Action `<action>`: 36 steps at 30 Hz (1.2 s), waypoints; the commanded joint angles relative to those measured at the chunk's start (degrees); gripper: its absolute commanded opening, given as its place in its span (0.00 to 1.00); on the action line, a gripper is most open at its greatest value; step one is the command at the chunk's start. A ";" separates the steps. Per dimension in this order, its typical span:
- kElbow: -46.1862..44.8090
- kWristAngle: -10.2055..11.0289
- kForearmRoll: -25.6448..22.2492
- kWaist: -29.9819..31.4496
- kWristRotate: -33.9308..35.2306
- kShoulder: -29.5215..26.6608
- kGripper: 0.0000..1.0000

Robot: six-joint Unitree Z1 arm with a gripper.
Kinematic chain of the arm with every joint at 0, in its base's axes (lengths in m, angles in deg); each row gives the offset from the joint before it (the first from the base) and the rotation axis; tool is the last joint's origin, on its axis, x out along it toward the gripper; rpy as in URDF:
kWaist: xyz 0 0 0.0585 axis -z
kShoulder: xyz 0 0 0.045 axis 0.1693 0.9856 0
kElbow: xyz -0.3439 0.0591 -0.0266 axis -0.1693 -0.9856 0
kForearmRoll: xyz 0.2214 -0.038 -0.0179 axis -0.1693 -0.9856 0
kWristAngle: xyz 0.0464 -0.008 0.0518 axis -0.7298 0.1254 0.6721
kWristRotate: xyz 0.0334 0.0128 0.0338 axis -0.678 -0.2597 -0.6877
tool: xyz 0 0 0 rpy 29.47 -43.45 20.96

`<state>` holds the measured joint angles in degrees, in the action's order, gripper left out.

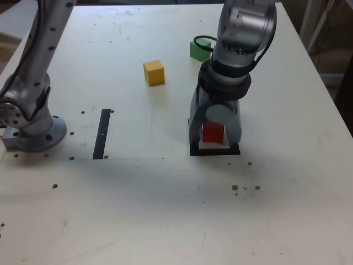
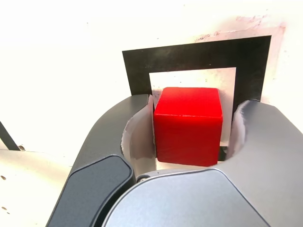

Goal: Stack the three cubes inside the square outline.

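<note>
We see the end effector straddling the red cube, which sits inside the square outline; its jaws stand slightly apart from the cube's sides, gripping nothing. The yellow cube lies farther back, towards the exterior view's left.

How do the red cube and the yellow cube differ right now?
The red cube sits inside the square outline, between the gripper jaws; the yellow cube lies on bare table, outside it, with nothing near it. Colour differs too. Both look the same size, resting flat.
</note>
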<state>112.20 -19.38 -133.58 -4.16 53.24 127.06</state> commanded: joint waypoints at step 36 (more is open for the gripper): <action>-6.07 5.33 -4.59 -6.84 -4.20 -15.19 1.00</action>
<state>106.58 -14.35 -137.95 -9.41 49.58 113.51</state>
